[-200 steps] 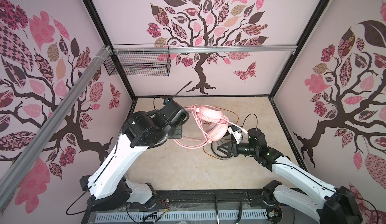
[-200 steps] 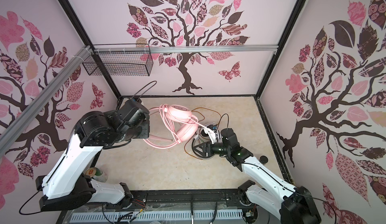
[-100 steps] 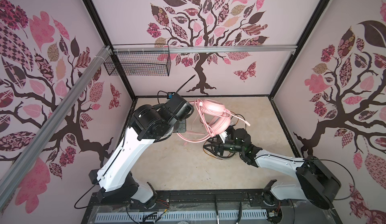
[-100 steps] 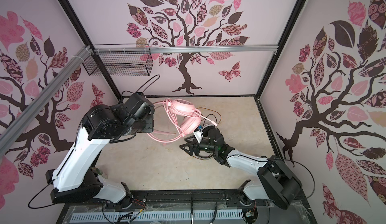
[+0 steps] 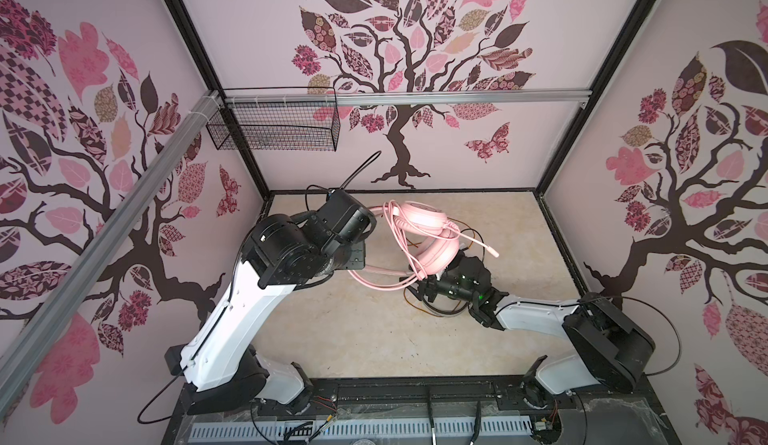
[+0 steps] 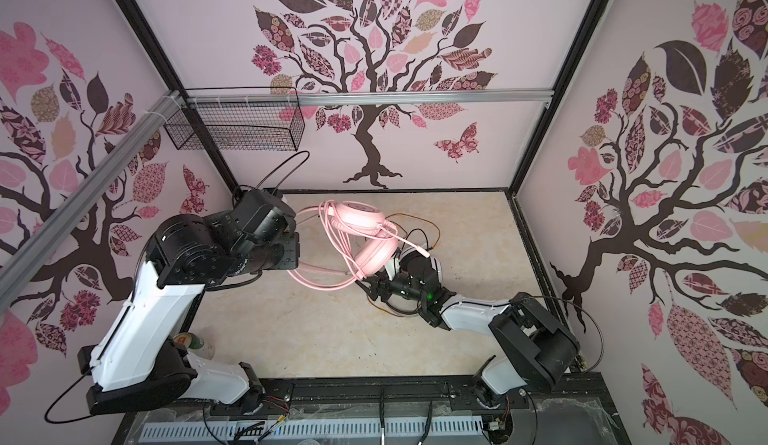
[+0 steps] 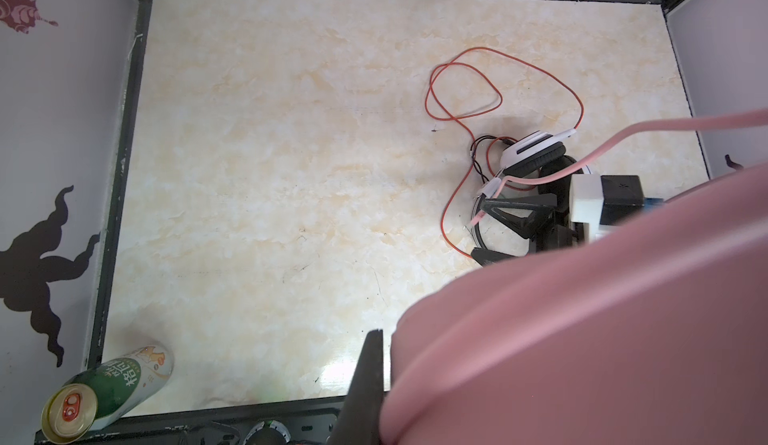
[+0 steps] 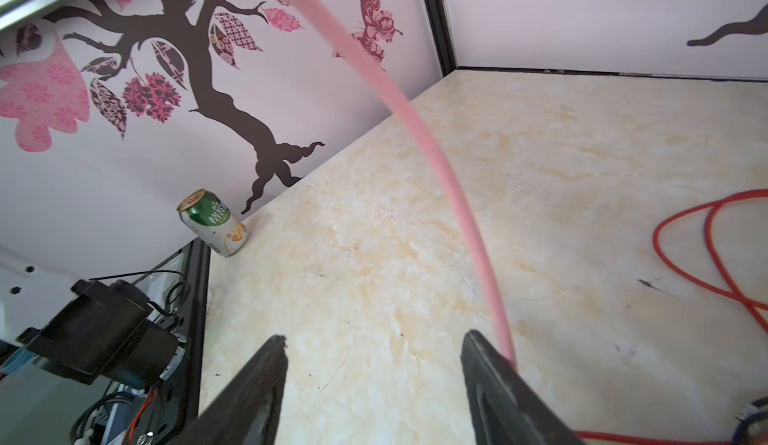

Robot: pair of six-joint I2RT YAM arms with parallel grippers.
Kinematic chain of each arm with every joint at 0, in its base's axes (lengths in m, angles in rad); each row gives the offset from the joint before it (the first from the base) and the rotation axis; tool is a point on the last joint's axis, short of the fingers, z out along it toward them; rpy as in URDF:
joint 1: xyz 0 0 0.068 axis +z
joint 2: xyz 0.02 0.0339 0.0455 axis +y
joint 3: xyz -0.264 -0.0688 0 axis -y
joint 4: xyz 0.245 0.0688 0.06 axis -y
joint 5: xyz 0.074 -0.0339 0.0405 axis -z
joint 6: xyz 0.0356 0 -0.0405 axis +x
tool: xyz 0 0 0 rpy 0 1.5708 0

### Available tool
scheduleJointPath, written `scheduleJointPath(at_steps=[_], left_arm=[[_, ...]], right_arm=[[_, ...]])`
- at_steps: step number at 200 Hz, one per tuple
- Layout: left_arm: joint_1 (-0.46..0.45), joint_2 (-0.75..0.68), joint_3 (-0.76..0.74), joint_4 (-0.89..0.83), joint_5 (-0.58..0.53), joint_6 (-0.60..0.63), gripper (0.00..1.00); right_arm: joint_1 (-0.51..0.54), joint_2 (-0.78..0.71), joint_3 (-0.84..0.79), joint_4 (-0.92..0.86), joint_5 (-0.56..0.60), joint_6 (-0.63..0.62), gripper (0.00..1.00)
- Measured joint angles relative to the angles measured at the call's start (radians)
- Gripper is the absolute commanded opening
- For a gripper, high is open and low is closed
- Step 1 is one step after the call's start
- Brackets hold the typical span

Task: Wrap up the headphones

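Gleaming beige marble tabletop [image 5: 353,330], tree-decal walls [image 5: 457,164], wire basket [image 5: 274,131], pink headphones [image 5: 419,220]

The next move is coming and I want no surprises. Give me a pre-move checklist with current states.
1. The left hand is shut on the pink headset: ok.
2. The pink headset hangs off the table: ok.
3. The right hand is open: ok.
4. The pink cable lies between the right hand's fingers: not ok; it drops past one finger.
5. The orange-red cable is clear of the pink cable: cannot tell.
6. The can stands away from both hands: ok.
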Motion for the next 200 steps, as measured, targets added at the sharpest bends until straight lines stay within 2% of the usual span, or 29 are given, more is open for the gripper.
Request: scheduleJointPath(at_steps=[53, 101, 150, 200], left_arm=[[0.000, 0.002, 0.000, 0.000, 0.018, 0.002, 0.00], [0.000, 0.002, 0.000, 0.000, 0.029, 0.003, 0.00], [0.000, -0.011, 0.000, 0.000, 0.042, 0.003, 0.00], [0.000, -0.047, 0.000, 0.000, 0.055, 0.002, 0.00]], right_arm=[[0.000, 0.013, -0.016, -0.016, 0.012, 0.000, 0.65], [0.001, 0.111, 0.029, -0.019, -0.071, 0.032, 0.66], [0.020, 0.261, 0.075, 0.138, -0.225, 0.112, 0.67], [0.026, 0.354, 0.080, 0.317, -0.280, 0.234, 0.64]])
